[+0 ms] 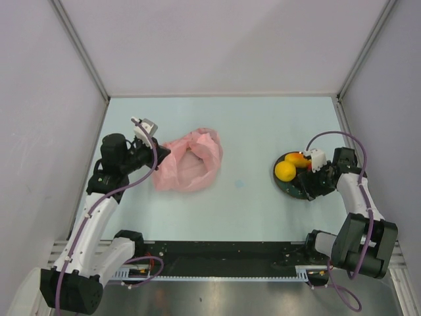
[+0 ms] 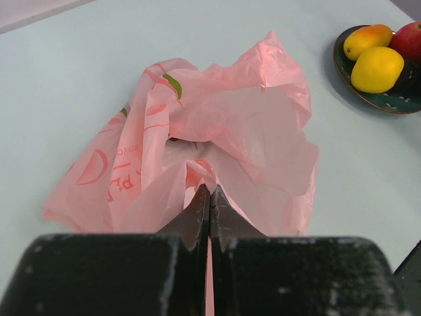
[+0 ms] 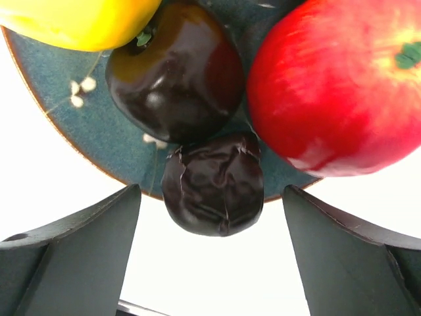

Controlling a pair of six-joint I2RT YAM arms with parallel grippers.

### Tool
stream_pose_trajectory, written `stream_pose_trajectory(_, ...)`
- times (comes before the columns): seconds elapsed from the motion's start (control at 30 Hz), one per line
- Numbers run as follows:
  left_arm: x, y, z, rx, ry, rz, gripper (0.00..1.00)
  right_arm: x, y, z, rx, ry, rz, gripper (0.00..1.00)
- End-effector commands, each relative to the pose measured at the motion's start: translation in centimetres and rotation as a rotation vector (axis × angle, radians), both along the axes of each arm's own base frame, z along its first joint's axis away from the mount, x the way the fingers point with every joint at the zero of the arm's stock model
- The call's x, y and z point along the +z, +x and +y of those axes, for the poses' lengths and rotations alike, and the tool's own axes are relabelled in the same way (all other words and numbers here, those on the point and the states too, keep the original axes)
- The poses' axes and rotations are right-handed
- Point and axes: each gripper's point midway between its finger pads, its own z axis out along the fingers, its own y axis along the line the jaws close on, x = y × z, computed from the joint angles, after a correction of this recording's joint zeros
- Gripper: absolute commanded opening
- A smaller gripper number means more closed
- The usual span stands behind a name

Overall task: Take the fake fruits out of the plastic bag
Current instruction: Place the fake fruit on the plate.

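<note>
1. The left pincer [image 2: 209, 194] is clamped tight on a fold of the plastic bag [image 2: 223, 131], with pink film trapped between its tips. I judge this pinch is meant to anchor the flimsy bag with its mouth open.
2. The bag lies slumped on the pale desk [image 2: 79, 59], well apart from the fruit. It is thin, crinkled and translucent, with printed marks. It gapes open, but I cannot tell whether anything is left inside.
3. The right pincer [image 3: 210, 192] stands wide apart at the rim of the dark plate [image 3: 79, 131], gripping nothing.
4. Between its fingers, touching neither, a wrinkled dark purple fruit [image 3: 212, 174] sits at the plate's rim. It is beside a glossy dark fruit [image 3: 174, 79], the smooth red apple [image 3: 335, 85] and a yellow fruit [image 3: 79, 20].
5. Gathering them on the glazed, lipped plate probably stops the round plastic pieces from rolling.
</note>
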Motion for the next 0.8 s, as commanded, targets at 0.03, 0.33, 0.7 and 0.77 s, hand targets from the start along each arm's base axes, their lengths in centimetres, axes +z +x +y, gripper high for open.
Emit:
stream_pose_trajectory(0.03,0.3,0.0,-0.2,-0.013,-0.02,-0.019,0.0,1.1,-1.1,0.2,0.003,-0.016,-0.009,0.94)
stream_pose_trajectory(0.33,0.1,-0.1,-0.3,-0.016,-0.023,-0.012,0.0,5.6,-2.2,-1.0,-0.038,-0.146,-0.091,0.95)
stream_pose_trajectory(0.7,-0.1,-0.6,0.0,-0.01,-0.009,-0.013,0.0,23.9,5.8,10.8,0.084,0.196,-0.689,1.0)
stream_pose_trajectory(0.77,-0.2,-0.7,0.1,-0.011,-0.006,-0.011,0.0,26.7,7.4,14.9,0.176,0.289,-0.772,1.0)
